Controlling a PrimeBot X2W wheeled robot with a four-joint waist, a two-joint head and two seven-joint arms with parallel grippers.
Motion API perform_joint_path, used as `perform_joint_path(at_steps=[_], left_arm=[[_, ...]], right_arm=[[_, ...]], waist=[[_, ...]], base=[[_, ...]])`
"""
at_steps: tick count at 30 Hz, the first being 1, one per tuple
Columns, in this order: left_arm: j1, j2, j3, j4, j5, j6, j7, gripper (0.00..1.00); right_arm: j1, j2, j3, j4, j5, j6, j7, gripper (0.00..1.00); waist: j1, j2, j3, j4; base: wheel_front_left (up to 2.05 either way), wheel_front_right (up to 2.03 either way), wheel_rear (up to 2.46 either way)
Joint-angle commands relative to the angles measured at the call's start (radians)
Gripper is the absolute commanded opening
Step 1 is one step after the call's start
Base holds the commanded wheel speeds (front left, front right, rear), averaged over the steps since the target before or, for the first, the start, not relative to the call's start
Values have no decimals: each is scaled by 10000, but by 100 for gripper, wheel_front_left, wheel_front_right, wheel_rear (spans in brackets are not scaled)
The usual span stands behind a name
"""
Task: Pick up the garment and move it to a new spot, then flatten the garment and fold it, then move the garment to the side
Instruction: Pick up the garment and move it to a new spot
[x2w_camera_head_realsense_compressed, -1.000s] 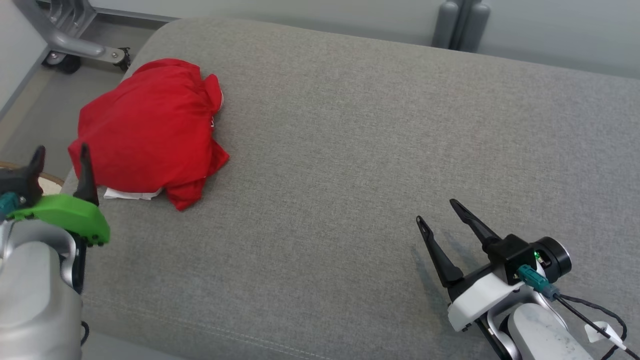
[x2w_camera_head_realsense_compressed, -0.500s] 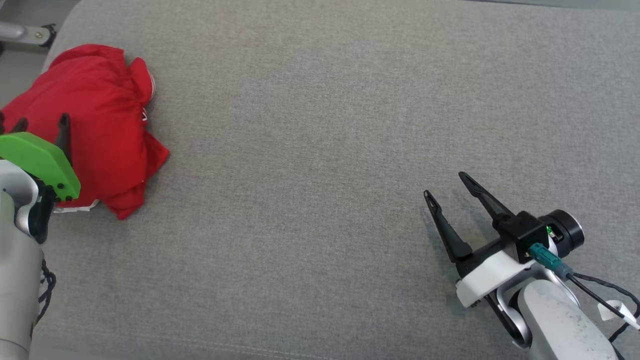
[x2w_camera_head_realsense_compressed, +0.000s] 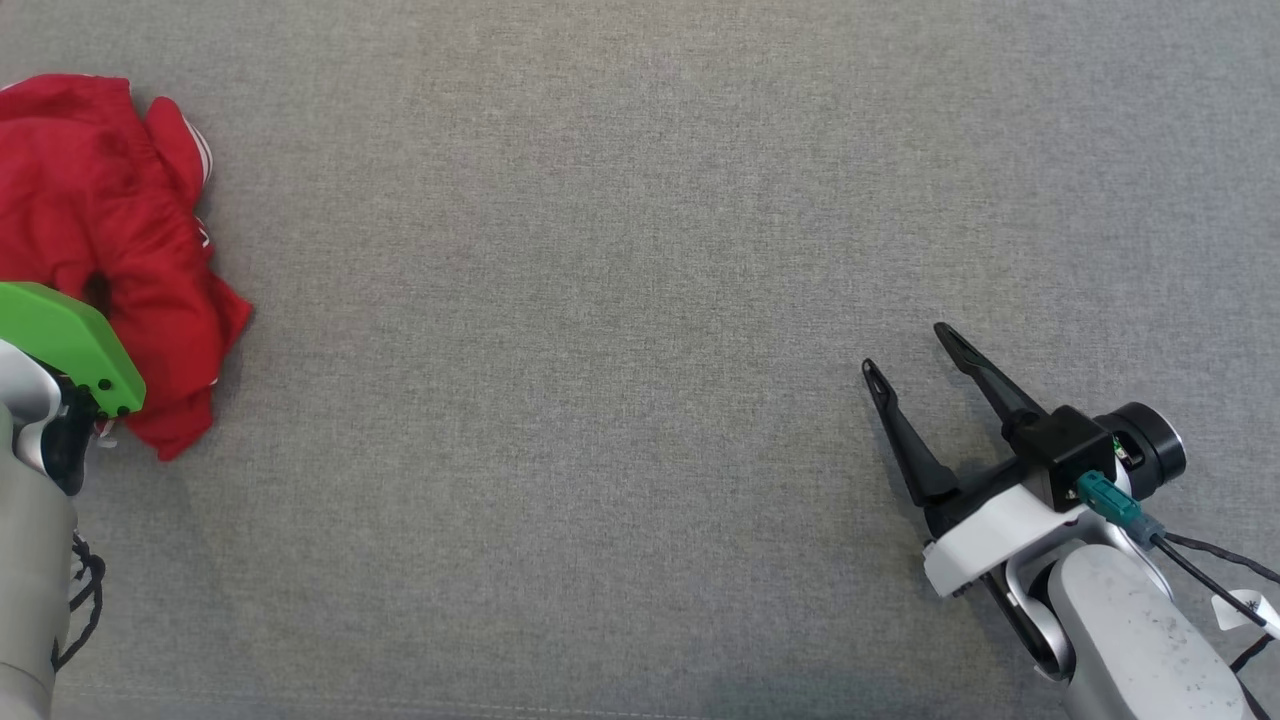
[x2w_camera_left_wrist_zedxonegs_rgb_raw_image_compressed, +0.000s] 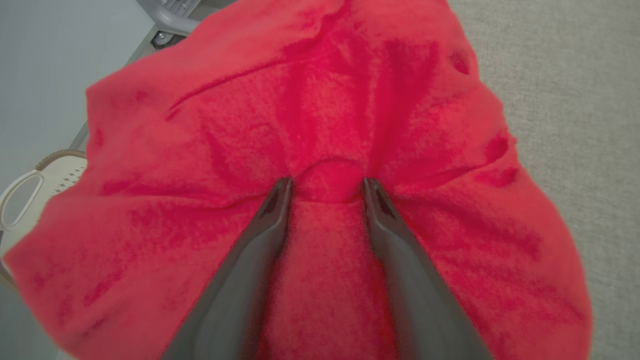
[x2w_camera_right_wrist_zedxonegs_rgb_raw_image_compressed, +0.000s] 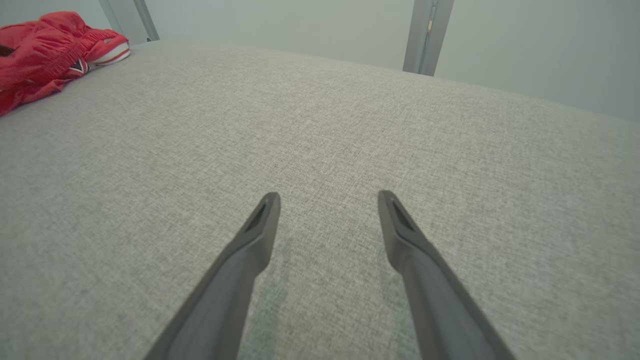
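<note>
Left wrist view, garment (x2w_camera_left_wrist_zedxonegs_rgb_raw_image_compressed: 325, 125) bunched between jaws

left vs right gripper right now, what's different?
1. The left gripper has its fingers pressed into the red garment, with cloth bunched between them. The right gripper hangs over the bare grey cushion, holding nothing.
2. The left gripper carries a green cover; the right gripper has a white cover.
Shared: both have dark fingers, spread apart.

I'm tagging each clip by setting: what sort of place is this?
Likely an indoor lab or test room: a broad grey upholstered cushion serves as the work surface, bare pale walls with metal posts stand behind it, and a crumpled red garment lies near its left end.
</note>
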Motion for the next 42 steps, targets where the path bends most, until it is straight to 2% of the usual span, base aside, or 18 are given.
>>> perform_joint_path(at_steps=[1, 6, 16, 22, 26, 32, 42], left_arm=[[-161, -30, -23, 81, 36, 42, -104, 0], [-365, -5, -145, 398, 143, 155, -406, 0], [-1438, 484, -673, 61, 952, 680, -2158, 0], [-2034, 645, -1030, -251, 1383, 873, -2759, 0], [-2412, 625, -1218, -595, 1581, 721, -3063, 0], [-2417, 122, -1546, -1394, 1623, 366, -3251, 0], [-811, -1731, -2709, -3412, 1228, -4, -3309, 0]], right_arm=[[-83, -28, -41, -25, 22, -13, -29, 100], [-63, 75, -66, 17, -23, -13, -29, 100], [252, 378, -128, 191, 109, -13, -29, 100], [384, 605, -155, 260, 164, -13, -29, 100], [470, 816, -252, 270, 213, -13, -29, 100], [664, 1055, -464, 268, 193, -13, -29, 100], [902, 1307, -617, 305, 194, -14, -29, 100]], waist=[[-1, 0, 11, 33], [-1, 0, -82, 176], [-1, 0, -765, 473], [-1, 0, -1148, 422], [-1, 0, -1494, 167], [-1, 0, -1836, -265], [-1, 0, -2314, -1501]], base=[[0, 0, 0], [0, 0, 0], [0, 0, 0], [0, 0, 0], [0, 0, 0], [0, 0, 0], [0, 0, 0]])
